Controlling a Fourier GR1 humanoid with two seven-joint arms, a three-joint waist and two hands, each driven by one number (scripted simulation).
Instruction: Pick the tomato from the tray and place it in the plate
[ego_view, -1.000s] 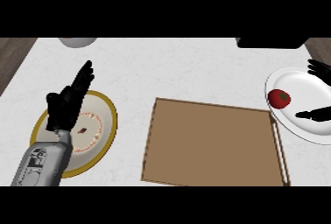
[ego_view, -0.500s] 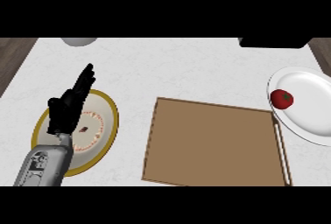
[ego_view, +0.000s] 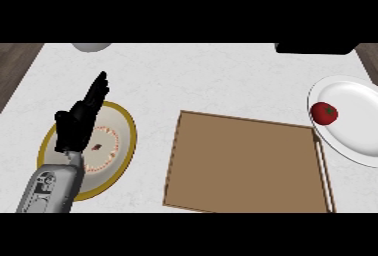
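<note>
Round red tomato (ego_view: 324, 112), green top

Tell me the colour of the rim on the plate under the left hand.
Gold-yellow rim, seen in the head view, the only one.

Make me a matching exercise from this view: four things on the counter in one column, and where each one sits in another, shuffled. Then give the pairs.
Things
1. tomato
2. tray
3. left hand
4. white plate

Places
A. middle of the counter, nothing on it
B. over the gold-rimmed plate at the left
C. at the right edge of the view
D. on the white plate

Pairs: 1-D, 2-A, 3-B, 4-C
</note>
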